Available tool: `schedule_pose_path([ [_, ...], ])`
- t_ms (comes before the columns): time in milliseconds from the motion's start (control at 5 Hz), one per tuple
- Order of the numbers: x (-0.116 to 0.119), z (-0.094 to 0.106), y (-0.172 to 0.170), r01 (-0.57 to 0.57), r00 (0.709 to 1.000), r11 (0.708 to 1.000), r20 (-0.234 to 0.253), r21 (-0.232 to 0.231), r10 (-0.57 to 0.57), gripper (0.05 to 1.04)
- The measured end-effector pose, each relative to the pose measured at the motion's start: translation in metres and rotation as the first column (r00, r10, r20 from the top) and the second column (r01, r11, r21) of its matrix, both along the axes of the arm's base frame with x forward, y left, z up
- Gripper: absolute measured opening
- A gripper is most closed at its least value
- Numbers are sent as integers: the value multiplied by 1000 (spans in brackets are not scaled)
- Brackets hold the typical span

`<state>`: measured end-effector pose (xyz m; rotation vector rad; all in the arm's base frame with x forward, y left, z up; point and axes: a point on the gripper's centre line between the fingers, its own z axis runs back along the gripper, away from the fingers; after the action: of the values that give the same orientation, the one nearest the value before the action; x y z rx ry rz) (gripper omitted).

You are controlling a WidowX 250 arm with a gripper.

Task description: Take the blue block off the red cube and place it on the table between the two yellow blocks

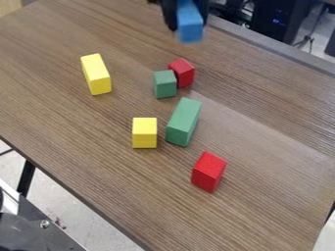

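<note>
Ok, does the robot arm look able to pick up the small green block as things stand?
Probably not: its gripper is already holding a blue block. The small green block has nothing on top, but a red block sits close by its far side, leaving little room there.

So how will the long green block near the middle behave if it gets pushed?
Long green block: likely rigid, given its flat faces and crisp edges. It lies on a long side, so it should slide or pivot rather than roll or tip. Off-centre contact might swing it into the nearby yellow block.
</note>
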<state>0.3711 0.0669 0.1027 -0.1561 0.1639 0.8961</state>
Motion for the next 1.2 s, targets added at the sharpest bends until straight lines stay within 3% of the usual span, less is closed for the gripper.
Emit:
schedule_pose_path([
  [200,-12,-2,1,-38,999,998,-8,55,39,592],
  [400,-33,6,1,-65,998,993,15,94,64,592],
  [800,-70,20,2,-211,976,968,74,135,203,592],
  [1000,-72,13,1,-283,958,953,-18,111,286,592],
  [1200,-67,-2,8,-346,924,935,-146,81,354,591],
])
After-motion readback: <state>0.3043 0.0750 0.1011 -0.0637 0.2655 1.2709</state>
